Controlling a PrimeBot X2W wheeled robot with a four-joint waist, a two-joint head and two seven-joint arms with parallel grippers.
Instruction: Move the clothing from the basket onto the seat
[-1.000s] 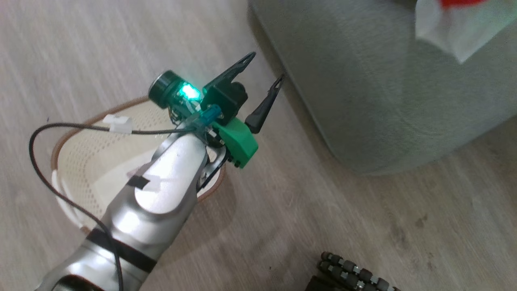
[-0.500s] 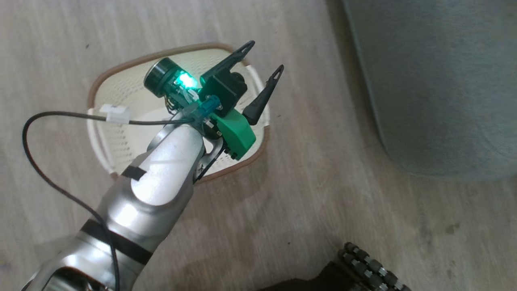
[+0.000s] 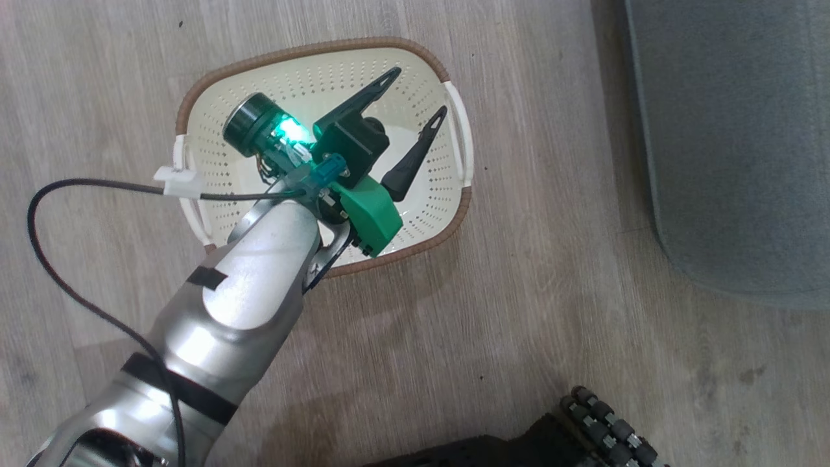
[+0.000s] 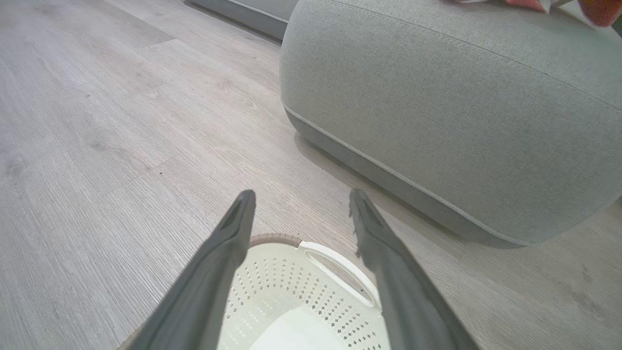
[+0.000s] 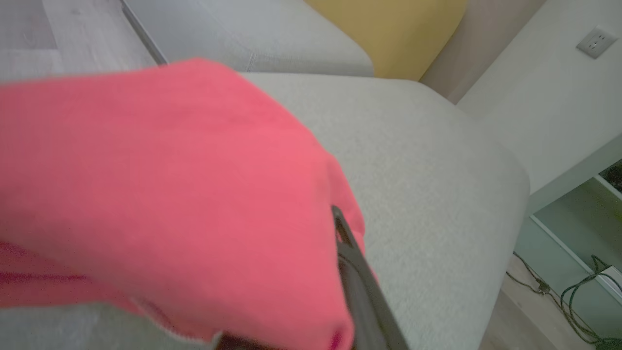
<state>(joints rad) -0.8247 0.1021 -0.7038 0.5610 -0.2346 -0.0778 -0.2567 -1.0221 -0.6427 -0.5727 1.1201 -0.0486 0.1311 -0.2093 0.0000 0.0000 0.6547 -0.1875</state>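
While one garment (image 5: 160, 184) drapes right gripper (image 5: 330, 216), grip unclear, left gripper (image 3: 418, 91) spread, one basket (image 3: 311, 50)

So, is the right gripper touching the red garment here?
Touching. The right wrist view shows the red garment draped over the right gripper, its fabric lying against the one dark finger that shows.
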